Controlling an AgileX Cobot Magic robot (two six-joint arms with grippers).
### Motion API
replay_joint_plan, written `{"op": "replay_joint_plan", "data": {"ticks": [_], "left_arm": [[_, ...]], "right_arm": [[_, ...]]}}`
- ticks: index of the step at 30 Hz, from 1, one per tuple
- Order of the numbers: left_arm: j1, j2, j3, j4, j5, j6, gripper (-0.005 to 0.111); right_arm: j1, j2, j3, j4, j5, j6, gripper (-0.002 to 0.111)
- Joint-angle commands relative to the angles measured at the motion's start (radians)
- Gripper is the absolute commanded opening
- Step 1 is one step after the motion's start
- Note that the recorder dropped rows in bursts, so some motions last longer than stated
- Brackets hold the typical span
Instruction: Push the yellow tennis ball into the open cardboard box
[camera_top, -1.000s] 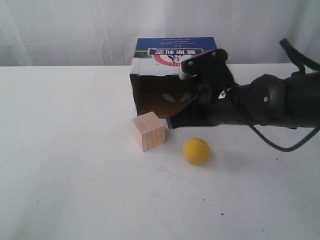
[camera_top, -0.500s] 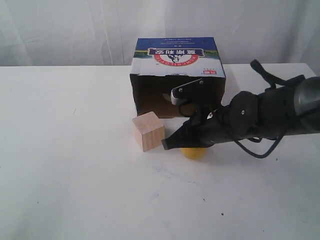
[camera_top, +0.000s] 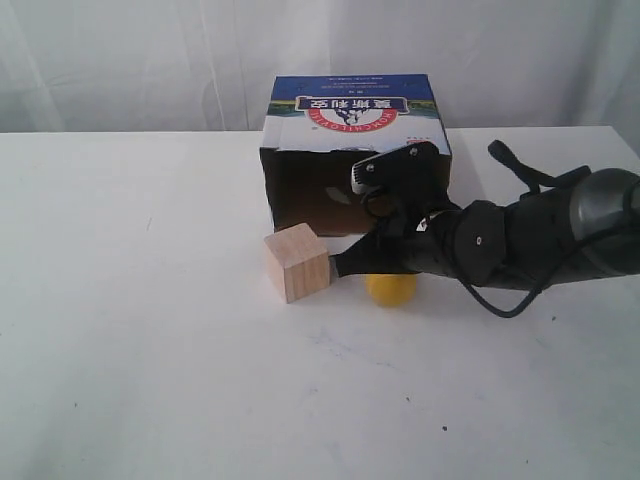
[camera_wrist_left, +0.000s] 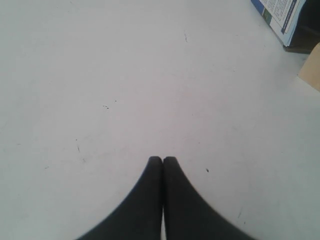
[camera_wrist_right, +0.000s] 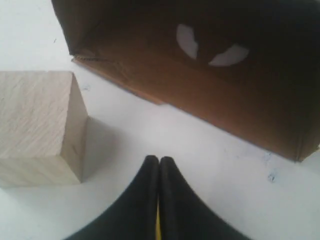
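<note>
The yellow tennis ball (camera_top: 391, 289) lies on the white table in front of the open cardboard box (camera_top: 345, 118), partly hidden behind my right gripper. My right gripper (camera_top: 337, 266) is shut, its tip low between ball and wooden cube, pointing left. In the right wrist view the shut fingers (camera_wrist_right: 159, 162) aim at the box's dark inside (camera_wrist_right: 210, 75), and a sliver of yellow ball (camera_wrist_right: 158, 229) shows between them. My left gripper (camera_wrist_left: 162, 160) is shut over bare table and holds nothing; it does not show in the exterior view.
A pale wooden cube (camera_top: 297, 262) stands just left of the ball, near the box's left front corner, and it appears large in the right wrist view (camera_wrist_right: 37, 125). The box corner (camera_wrist_left: 282, 17) shows in the left wrist view. White curtain behind the table.
My right arm came down from the box front over the ball. The ball has shifted slightly toward the box, and the gripper tip has come down a little.
</note>
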Motion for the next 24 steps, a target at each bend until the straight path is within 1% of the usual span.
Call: {"op": "replay_joint_plan", "data": {"ticks": [1,4,9,12,17,19,21,24], "left_arm": [[-0.006,-0.004,0.003,-0.005,0.005,-0.007,0.0],[-0.006,-0.004,0.003,-0.005,0.005,-0.007,0.0],[-0.006,-0.004,0.003,-0.005,0.005,-0.007,0.0],[-0.006,-0.004,0.003,-0.005,0.005,-0.007,0.0],[-0.006,-0.004,0.003,-0.005,0.005,-0.007,0.0],[-0.006,-0.004,0.003,-0.005,0.005,-0.007,0.0],[-0.006,-0.004,0.003,-0.005,0.005,-0.007,0.0],[-0.006,-0.004,0.003,-0.005,0.005,-0.007,0.0]], "right_arm": [[-0.004,0.001,0.001,-0.004,-0.091,0.001,0.0],[-0.004,-0.022,0.001,-0.004,-0.095,0.001,0.0],[-0.004,-0.098,0.001,-0.004,0.173,0.016,0.0],[-0.004,-0.103,0.001,-0.004,0.223,0.037,0.0],[-0.004,0.023,0.001,-0.004,0.171,0.037,0.0],[-0.004,0.038,0.001,-0.004,0.145,0.037,0.0],[-0.004,0.038,0.001,-0.004,0.056,0.03,0.0],[-0.004,0.038,0.001,-0.004,-0.141,0.03,0.0]]}}
